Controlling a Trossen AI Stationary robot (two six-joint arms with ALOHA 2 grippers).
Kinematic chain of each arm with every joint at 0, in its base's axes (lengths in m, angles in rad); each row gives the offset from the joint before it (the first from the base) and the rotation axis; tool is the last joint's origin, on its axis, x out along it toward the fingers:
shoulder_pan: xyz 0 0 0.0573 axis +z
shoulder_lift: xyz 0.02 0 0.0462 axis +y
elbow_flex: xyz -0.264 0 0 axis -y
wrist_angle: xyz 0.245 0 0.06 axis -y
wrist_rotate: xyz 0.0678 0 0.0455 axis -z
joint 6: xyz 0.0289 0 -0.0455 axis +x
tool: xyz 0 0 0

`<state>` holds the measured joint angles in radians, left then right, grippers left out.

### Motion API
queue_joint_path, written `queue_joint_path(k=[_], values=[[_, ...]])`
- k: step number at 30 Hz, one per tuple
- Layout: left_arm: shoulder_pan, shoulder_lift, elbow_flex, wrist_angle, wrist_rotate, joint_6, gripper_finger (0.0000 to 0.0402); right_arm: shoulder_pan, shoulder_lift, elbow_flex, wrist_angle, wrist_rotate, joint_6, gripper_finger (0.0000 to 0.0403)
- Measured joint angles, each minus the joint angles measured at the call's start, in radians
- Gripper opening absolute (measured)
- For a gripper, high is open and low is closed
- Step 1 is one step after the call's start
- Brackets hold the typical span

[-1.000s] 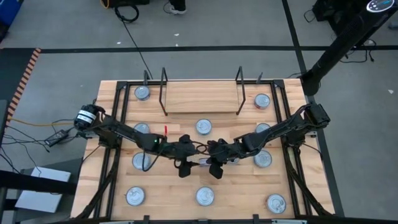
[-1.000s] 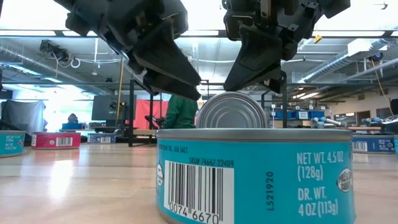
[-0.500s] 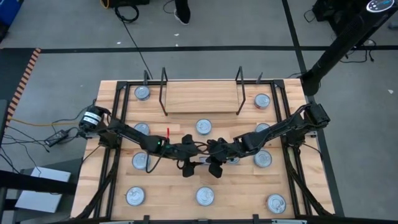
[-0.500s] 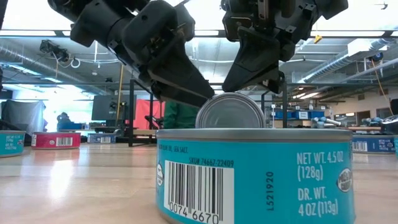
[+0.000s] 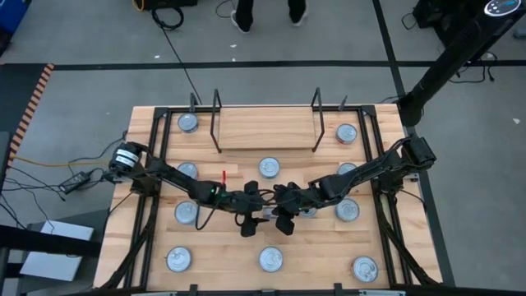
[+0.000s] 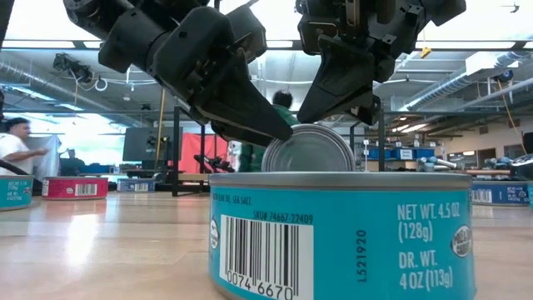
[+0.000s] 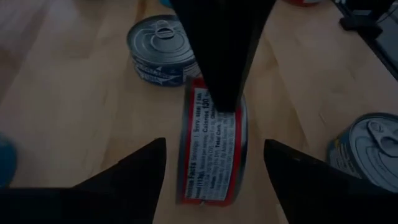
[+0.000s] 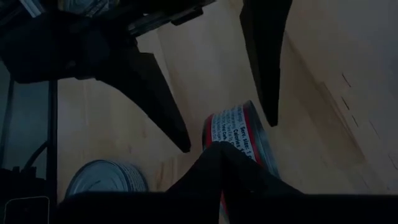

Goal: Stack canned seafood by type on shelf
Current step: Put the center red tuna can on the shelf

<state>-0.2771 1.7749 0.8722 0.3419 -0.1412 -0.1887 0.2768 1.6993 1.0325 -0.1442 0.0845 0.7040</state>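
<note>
**Inspector:** Location of the red-labelled tin [image 7: 211, 155]?

**Assistant:** Near mid-counter [image 5: 222, 247], in front of the shelf [image 5: 265, 129] and well apart from it. Standing on its edge, silver lid facing the low camera, red label band uppermost.

**Inspector:** Left claw [image 5: 253, 219]?

**Assistant:** Open wide. Positioned straight over the tin, one finger [image 7: 140, 171] on either side of it, tin between the two. Visible gap on both sides in the wrist view; no contact seen.

**Inspector:** Right claw [image 6: 310, 117]?

**Assistant:** Closed, fingers together. Comes in from the opposite side, tips down on the upper edge of the tin, on the label band. Touching or only just above: cannot tell for certain. Not clamped around the tin.

**Inspector:** Remaining stock?

**Assistant:** Spread flat over the counter, lids up. One tin [image 5: 188, 122] just beside the left end of the shelf, another [image 5: 347, 133] just beside the right end. One [image 5: 269, 168] in front of the shelf, near the claws. A blue-labelled tin [image 6: 341, 237] close to the low camera, nearer than the upended one. Shelf board bare.
</note>
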Motion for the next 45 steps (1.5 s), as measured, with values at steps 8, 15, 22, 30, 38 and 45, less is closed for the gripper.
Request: queue_joint_path(k=[8, 15, 22, 30, 38, 45], values=[[0.002, 0.0, 0.0, 0.009, 0.014, 0.002, 0.022, -0.001, 0.0, 0.0, 0.001, 0.0, 0.0, 0.0014], [0.003, 0.0, 0.0, 0.009, 0.03, 0.004, 0.0161, -0.012, -0.001, 0.0, 0.002, -0.001, -0.003, 0.0017], [0.003, -0.001, 0.0, 0.005, 0.031, 0.006, 0.0132, -0.014, -0.001, 0.0, 0.017, 0.0, -0.008, 0.0014], [0.003, -0.001, 0.0, 0.003, 0.03, 0.006, 0.0086, -0.014, -0.001, 0.0, 0.019, -0.025, -0.002, 0.0023], [0.004, -0.001, 0.0, 0.0, 0.03, 0.004, 0.0044, -0.014, -0.001, 0.0, 0.018, -0.027, 0.003, 0.0022], [0.004, -0.019, -0.001, -0.021, 0.03, 0.002, 0.0015, -0.014, -0.005, 0.0, 0.017, -0.025, 0.018, 0.0024]])
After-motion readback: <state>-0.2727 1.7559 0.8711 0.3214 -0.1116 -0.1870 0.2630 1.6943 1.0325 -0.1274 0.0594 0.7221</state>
